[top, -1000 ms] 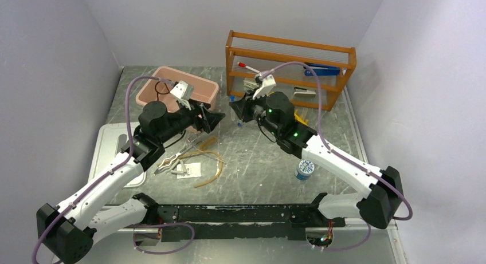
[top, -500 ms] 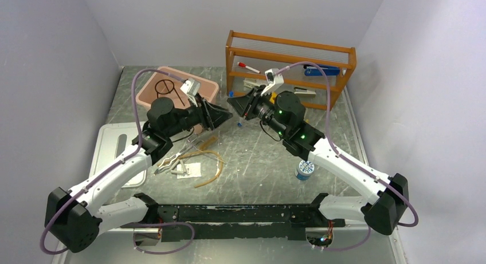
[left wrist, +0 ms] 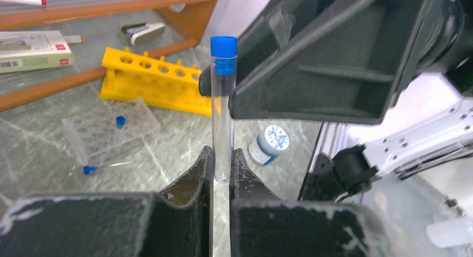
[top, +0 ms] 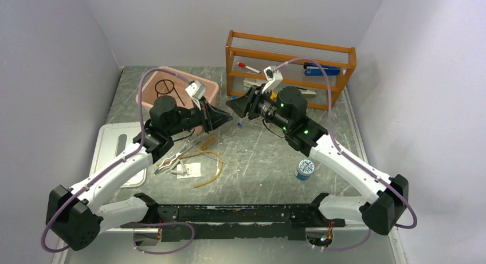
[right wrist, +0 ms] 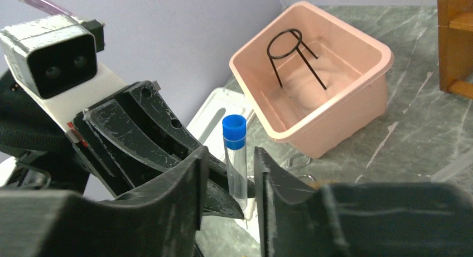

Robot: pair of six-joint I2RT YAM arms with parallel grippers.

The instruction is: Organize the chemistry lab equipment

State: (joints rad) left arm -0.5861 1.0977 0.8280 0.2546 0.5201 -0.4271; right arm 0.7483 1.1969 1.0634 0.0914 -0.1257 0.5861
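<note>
left gripper [left wrist: 222,159]: clamped tight on the blue-capped test tube [left wrist: 223,101] | right gripper [right wrist: 231,162]: fingers spread either side, not touching | tube: mid-air, between pink bin [right wrist: 357,109] and wooden rack [top: 289,45]

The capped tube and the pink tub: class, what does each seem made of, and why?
Capped tube: clear glass or plastic, unclear which; background shows through; cap looks matte blue plastic. Pink tub: probably moulded plastic, with uniform colour and rounded rim.
</note>
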